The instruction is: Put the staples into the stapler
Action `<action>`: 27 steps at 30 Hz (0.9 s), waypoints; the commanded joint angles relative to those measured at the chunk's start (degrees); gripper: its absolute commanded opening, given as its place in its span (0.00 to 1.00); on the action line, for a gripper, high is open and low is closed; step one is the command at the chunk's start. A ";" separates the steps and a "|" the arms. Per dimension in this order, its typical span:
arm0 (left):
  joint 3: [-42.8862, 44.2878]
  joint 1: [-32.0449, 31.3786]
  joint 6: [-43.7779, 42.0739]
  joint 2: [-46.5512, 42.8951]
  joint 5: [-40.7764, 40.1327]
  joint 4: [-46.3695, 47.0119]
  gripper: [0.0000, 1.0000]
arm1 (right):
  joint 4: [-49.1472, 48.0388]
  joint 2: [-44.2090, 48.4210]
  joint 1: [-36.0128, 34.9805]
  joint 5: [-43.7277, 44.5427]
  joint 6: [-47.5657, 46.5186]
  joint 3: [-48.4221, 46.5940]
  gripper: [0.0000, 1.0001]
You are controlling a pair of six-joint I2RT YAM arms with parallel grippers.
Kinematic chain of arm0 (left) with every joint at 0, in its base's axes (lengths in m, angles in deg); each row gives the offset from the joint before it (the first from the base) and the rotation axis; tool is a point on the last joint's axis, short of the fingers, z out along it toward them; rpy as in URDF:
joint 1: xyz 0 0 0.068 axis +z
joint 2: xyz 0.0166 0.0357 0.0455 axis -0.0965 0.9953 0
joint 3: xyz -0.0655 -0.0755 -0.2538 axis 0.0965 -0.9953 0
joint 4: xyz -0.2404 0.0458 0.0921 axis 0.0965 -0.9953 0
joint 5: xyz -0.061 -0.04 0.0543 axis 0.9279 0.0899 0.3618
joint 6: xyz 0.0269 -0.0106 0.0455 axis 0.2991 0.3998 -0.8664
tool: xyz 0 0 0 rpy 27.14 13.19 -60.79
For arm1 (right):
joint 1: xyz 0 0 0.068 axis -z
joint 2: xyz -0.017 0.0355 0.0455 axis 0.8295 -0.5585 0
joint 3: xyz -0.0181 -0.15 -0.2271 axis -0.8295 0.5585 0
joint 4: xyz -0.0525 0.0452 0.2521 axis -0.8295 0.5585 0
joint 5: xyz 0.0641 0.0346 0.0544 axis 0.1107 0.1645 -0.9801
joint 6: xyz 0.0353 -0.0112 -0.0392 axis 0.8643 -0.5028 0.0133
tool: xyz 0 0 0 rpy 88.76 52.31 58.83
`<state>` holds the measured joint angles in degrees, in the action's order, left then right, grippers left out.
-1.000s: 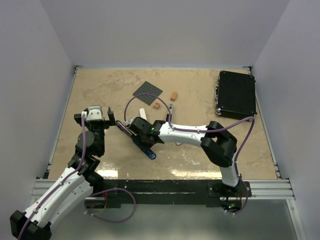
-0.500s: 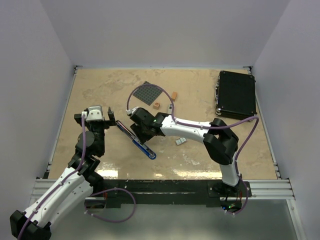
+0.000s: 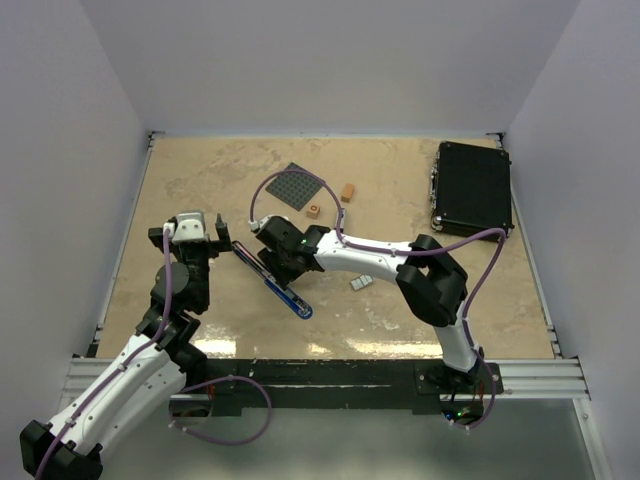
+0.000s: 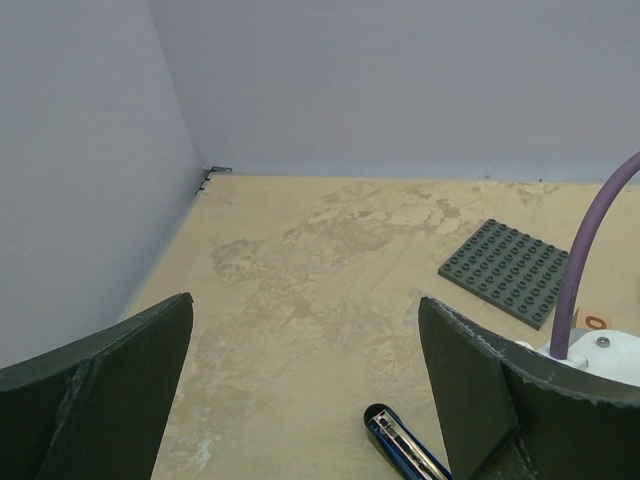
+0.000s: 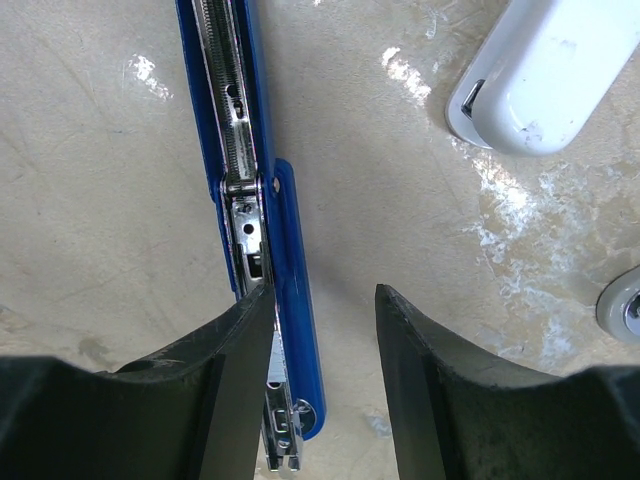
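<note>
The blue stapler (image 3: 272,281) lies swung open flat on the table, its metal rail up. It also shows in the right wrist view (image 5: 240,190), and its far tip shows in the left wrist view (image 4: 400,442). My right gripper (image 3: 273,254) is open just over the stapler's middle. In the right wrist view (image 5: 322,300) its left finger (image 5: 225,380) covers the metal rail, and the blue arm lies in the gap. The staples (image 3: 361,283), a tiny whitish box with a grey piece, lie beside the right forearm. My left gripper (image 3: 216,235) is open and empty, left of the stapler's far tip (image 4: 305,302).
A grey studded baseplate (image 3: 298,186) and two small orange blocks (image 3: 314,211) (image 3: 348,191) lie behind the stapler. A black case (image 3: 473,188) sits at the back right. A white rounded object (image 5: 540,70) lies close to the stapler, hidden under the right arm in the top view.
My right arm swung away from the near side and the gripper shifted up along the stapler, uncovering the staples box. The left arm has not moved.
</note>
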<state>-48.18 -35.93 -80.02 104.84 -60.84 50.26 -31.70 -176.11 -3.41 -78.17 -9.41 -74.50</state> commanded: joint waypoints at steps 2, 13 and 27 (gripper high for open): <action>-0.18 -0.11 1.56 -0.02 0.77 2.60 0.99 | -1.01 0.47 -0.22 -0.25 -0.95 -0.13 0.49; -0.26 -0.19 1.56 0.15 1.03 2.60 0.99 | -1.98 2.66 -0.57 -0.96 -1.31 1.54 0.49; -0.18 -0.19 1.65 -0.02 0.86 2.52 0.99 | -3.64 3.98 -0.83 -3.50 -2.27 2.41 0.49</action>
<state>-48.18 -35.93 -80.02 104.95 -60.60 50.26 -33.31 -175.85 -3.76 -79.99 -10.81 -72.90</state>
